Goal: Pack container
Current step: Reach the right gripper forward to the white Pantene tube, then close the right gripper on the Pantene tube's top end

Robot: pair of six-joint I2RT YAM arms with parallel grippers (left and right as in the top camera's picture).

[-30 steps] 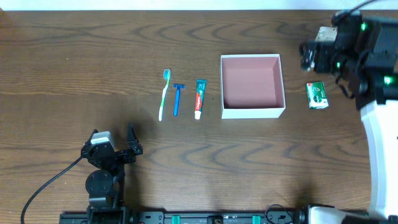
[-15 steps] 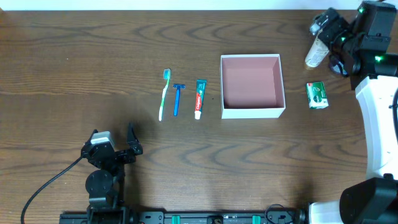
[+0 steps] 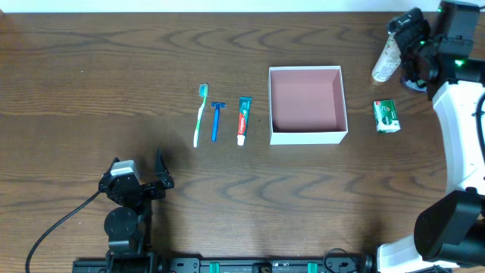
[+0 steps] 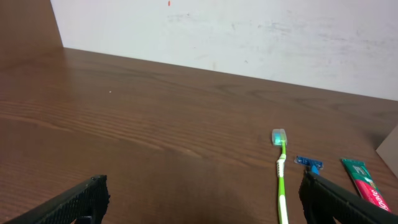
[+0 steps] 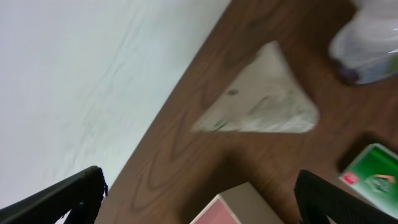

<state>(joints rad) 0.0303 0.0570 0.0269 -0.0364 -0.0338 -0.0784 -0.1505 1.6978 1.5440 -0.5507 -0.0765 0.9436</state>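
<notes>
Pink inside and white outside, the container (image 3: 308, 137) sits on the bench (image 3: 76, 76) right of the middle, between a toothpaste tube (image 3: 242, 120) and a green packet (image 3: 386, 117). We see the left tool (image 3: 137, 161) open at near left and the right tool (image 5: 199, 186) open at far right, both empty.

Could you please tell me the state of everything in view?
Square white box with pink inside: open, empty.
Green plastic toothbrush: lying flat.
Blue razor: lying flat.
Green toothpaste tube: lying flat.
Green cardboard carton: lying flat.
Pale squeeze tube: standing upright.
Left gripper: open.
Right gripper: open.
</notes>
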